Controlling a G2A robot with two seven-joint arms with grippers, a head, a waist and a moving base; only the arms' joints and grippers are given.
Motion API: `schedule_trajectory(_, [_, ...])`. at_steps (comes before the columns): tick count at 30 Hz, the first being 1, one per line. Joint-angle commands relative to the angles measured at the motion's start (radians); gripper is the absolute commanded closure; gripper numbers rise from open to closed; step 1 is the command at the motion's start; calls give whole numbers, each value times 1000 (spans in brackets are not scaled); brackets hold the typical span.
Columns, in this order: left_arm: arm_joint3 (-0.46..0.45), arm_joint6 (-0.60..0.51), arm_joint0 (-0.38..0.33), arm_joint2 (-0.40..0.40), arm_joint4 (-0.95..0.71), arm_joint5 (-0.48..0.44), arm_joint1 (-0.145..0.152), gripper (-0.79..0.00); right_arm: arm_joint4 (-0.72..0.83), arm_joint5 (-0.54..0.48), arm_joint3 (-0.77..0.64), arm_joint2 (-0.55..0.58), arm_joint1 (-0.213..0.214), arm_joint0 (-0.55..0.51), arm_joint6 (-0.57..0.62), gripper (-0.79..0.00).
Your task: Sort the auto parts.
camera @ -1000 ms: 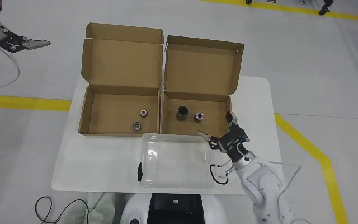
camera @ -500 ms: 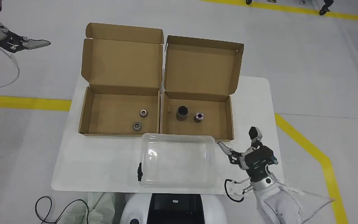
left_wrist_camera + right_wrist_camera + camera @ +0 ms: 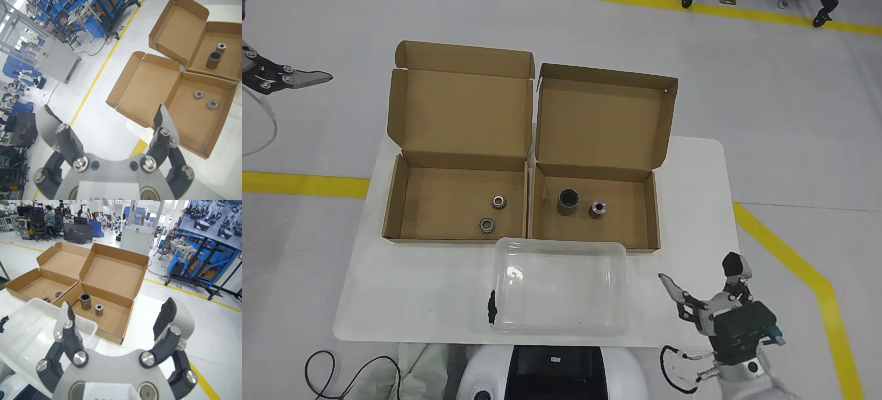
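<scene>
At five o'clock, off the table's corner, the right gripper (image 3: 699,275) hangs wide open, holding nothing. The clear plastic tray (image 3: 560,241), smooth and round-cornered, holds no parts, so sorting looks finished. Beyond it are two matte cardboard boxes. The left box (image 3: 390,210), at eleven, keeps two ringed bearings (image 3: 499,201) (image 3: 485,225). The right box (image 3: 651,215), at one, keeps a dark steel sleeve (image 3: 568,201) and a small bushing (image 3: 596,209). Far off at ten, the left gripper (image 3: 103,111) is spread and bare.

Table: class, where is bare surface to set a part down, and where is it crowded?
Bare table lies left of the clear bin, in front of the left box. A second patch lies right of the bin, before the right box, but the right gripper hangs there. Boxes and bin crowd the middle.
</scene>
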Motion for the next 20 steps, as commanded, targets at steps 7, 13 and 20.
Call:
schedule_trajectory(7, [0,0,0,0,0,0,0,-785,-28,40,-45,-18,3,-46,2,-785])
schedule_trajectory(13, [0,0,0,0,0,0,0,-784,-34,35,-45,-23,4,-41,-4,-785])
schedule_trajectory(20, [0,0,0,0,0,0,0,-784,-33,35,-45,-23,4,-41,-3,-785])
